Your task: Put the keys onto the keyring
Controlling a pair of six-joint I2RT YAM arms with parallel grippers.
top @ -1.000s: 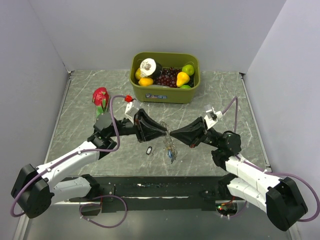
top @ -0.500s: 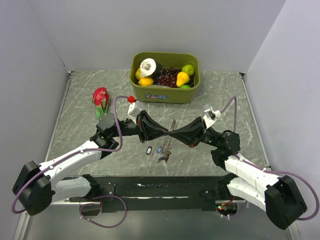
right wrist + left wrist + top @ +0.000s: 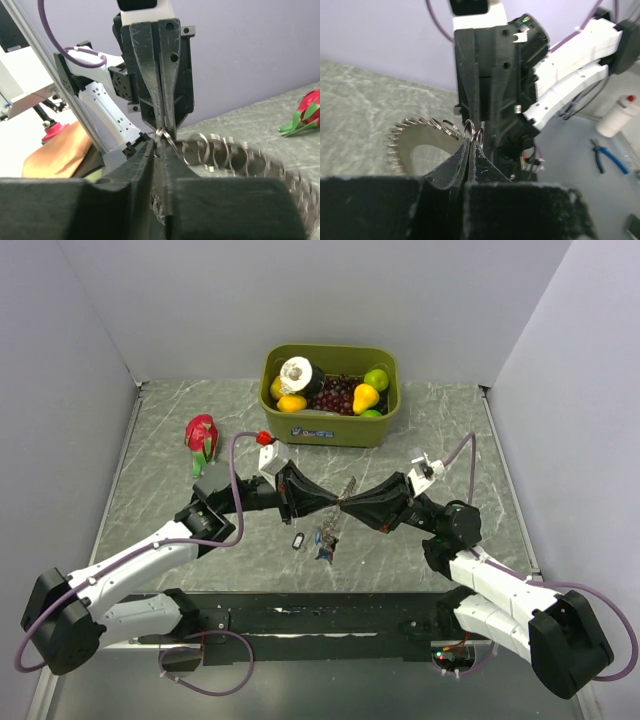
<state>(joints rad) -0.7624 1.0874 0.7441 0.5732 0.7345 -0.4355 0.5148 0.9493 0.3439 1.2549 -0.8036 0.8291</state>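
Note:
The keyring point(image 3: 347, 487) is held up off the table between both grippers, edge-on to the top camera. Its coiled rim shows in the left wrist view point(image 3: 417, 125) and in the right wrist view point(image 3: 235, 155). My left gripper point(image 3: 336, 503) is shut on the rim point(image 3: 471, 141). My right gripper point(image 3: 347, 504) is just opening at the same spot from the opposite side point(image 3: 161, 145). A bunch of keys point(image 3: 326, 546) with blue heads hangs from the ring's lower part. A black key point(image 3: 297, 540) lies alone on the table to their left.
A green bin point(image 3: 330, 428) of fruit stands at the back centre. A red dragon fruit point(image 3: 201, 434) lies at the back left. Grey walls close in the marble table on the left, back and right.
Both grippers stayed in place with the ring. The ring swung more upright, its top now showing above the fingertips. The hanging keys swung left.

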